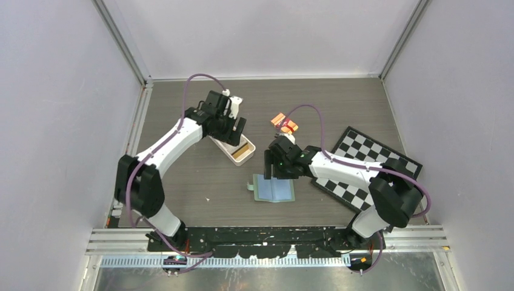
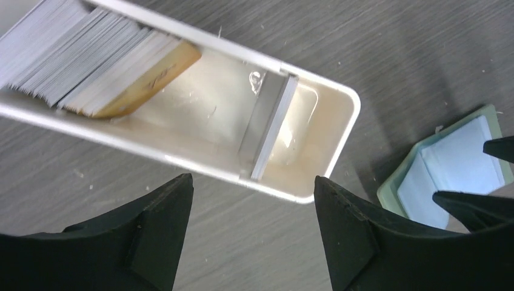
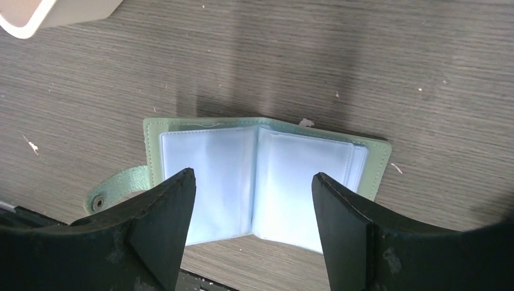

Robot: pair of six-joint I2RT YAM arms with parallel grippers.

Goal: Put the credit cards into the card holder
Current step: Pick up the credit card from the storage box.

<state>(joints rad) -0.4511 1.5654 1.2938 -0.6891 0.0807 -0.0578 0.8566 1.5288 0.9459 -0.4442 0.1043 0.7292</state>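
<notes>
The job looks like it has hardly begun. The credit cards (image 2: 73,54) sit packed in a row at the upper left of the left wrist view, inside the white tray (image 2: 342,100). A gold-tan card (image 2: 154,73) leans at the end of the row. A grey divider (image 2: 270,130) stands on its own further along the tray.

The card holder (image 3: 267,182) lies open and flat on the counter (image 3: 363,73), in the middle of the right wrist view. Its pale blue pockets (image 3: 206,182) look empty. So no card seems to be in yet, and all of them are left to move.

The left claw (image 2: 251,233) hangs over the tray with its two fingers apart and nothing between them. The right claw (image 3: 251,236) hangs over the card holder. Its fingers are apart too, and it holds nothing.

Some things are hard to see. The row of cards is cut off by the top left edge of the frame, so I cannot count them. The pockets shine, so a thin card tucked deep inside could be missed. In the top view the right claw sits in front of the top edge of the card holder, and the left arm covers part of the tray. In the right wrist view the black fingers hide the bottom corners of the card holder.
</notes>
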